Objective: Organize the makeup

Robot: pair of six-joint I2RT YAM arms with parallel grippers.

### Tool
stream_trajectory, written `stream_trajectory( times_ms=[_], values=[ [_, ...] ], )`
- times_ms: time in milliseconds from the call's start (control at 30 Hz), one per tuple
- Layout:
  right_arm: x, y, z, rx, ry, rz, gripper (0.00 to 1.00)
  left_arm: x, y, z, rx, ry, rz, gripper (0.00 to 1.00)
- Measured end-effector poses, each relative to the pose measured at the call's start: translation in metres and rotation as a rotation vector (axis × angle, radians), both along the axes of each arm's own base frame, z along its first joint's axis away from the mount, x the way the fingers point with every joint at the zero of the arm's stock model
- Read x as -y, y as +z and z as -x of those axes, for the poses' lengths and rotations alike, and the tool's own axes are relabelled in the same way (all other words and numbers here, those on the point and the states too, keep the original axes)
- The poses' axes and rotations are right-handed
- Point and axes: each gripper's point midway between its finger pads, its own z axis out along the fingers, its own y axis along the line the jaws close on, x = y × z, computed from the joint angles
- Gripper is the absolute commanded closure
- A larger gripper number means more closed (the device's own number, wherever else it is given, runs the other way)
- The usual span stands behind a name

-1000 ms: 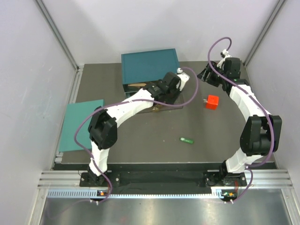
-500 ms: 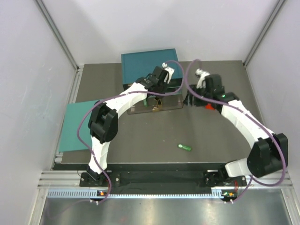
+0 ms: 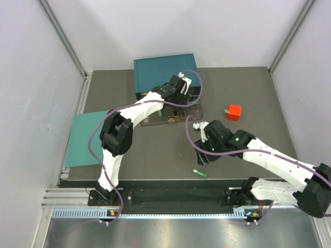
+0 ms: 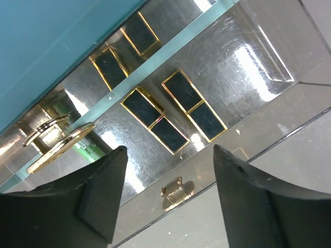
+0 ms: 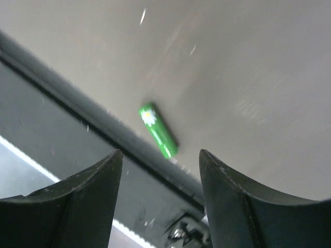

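Note:
One green stick (image 3: 199,173) lies loose near the table's front edge. It also shows in the right wrist view (image 5: 158,130), just beyond my fingertips. My right gripper (image 3: 203,157) (image 5: 160,155) is open and empty, hovering just above and behind it. Black-and-gold flat cases (image 4: 176,111) lie in a clear drawer (image 3: 192,114) in front of the teal box (image 3: 165,72). Another green stick (image 4: 88,152) is partly hidden behind my left finger. My left gripper (image 3: 177,101) (image 4: 169,155) is open and empty over the drawer's front, above its small gold handle (image 4: 177,188).
The small red cube (image 3: 234,112) sits at the right middle. The flat teal panel (image 3: 88,137) lies at the table's left edge. A black rail (image 5: 62,129) runs along the front edge, right by the loose green stick. Side walls close in on both sides.
My right arm has swung from the far right back corner down to the front middle. The loose green stick now lies nearer the front edge. My left gripper has shifted slightly left and down over the drawer.

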Motion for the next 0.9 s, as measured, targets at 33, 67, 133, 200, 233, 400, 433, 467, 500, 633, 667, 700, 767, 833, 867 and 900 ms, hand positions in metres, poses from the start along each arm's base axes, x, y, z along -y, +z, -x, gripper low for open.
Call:
stream_trajectory(
  times_ms=[33,67,133,200,233,400,433,467,500,633,667,700,767,833,867,900],
  values=[
    [0.000,-0.005,0.008,-0.014,0.013,0.012,0.39,0.000,0.000,0.000,-0.002,0.001,0.002,0.24],
    [0.000,-0.010,0.016,-0.031,0.022,0.024,0.39,0.000,0.000,0.000,-0.004,0.003,0.006,0.24],
    [0.001,-0.019,0.030,-0.058,0.044,0.051,0.39,0.001,0.000,0.000,-0.005,0.004,0.015,0.23],
    [0.000,-0.026,0.040,-0.077,0.061,0.069,0.39,0.001,0.001,0.000,-0.007,0.005,0.021,0.22],
    [0.000,-0.028,0.044,-0.081,0.071,0.079,0.39,0.002,0.002,0.000,-0.006,0.005,0.022,0.21],
    [-0.006,-0.035,0.057,-0.094,0.108,0.110,0.39,0.001,0.032,0.001,0.040,0.002,0.057,0.20],
    [-0.007,-0.035,0.058,-0.095,0.108,0.113,0.39,0.001,0.041,0.001,0.055,0.001,0.068,0.20],
    [-0.007,-0.036,0.058,-0.094,0.107,0.116,0.39,0.000,0.054,0.002,0.076,-0.002,0.082,0.20],
    [-0.007,-0.036,0.057,-0.089,0.105,0.117,0.39,-0.001,0.068,0.003,0.098,-0.004,0.098,0.21],
    [-0.008,-0.037,0.056,-0.086,0.103,0.120,0.42,-0.006,0.124,0.015,0.186,-0.024,0.176,0.21],
    [-0.008,-0.038,0.056,-0.088,0.106,0.125,0.43,-0.009,0.135,0.021,0.201,-0.026,0.189,0.21],
    [-0.008,-0.040,0.056,-0.092,0.109,0.131,0.45,-0.013,0.142,0.027,0.212,-0.028,0.199,0.21],
    [-0.008,-0.043,0.059,-0.101,0.121,0.142,0.50,-0.022,0.147,0.039,0.219,-0.028,0.205,0.21],
    [-0.009,-0.046,0.062,-0.109,0.144,0.157,0.52,-0.028,0.142,0.047,0.208,-0.027,0.197,0.21],
    [-0.010,-0.048,0.064,-0.115,0.159,0.169,0.53,-0.032,0.136,0.051,0.195,-0.027,0.188,0.21],
    [-0.011,-0.049,0.066,-0.122,0.176,0.182,0.53,-0.035,0.126,0.055,0.176,-0.026,0.175,0.21]
  ],
)
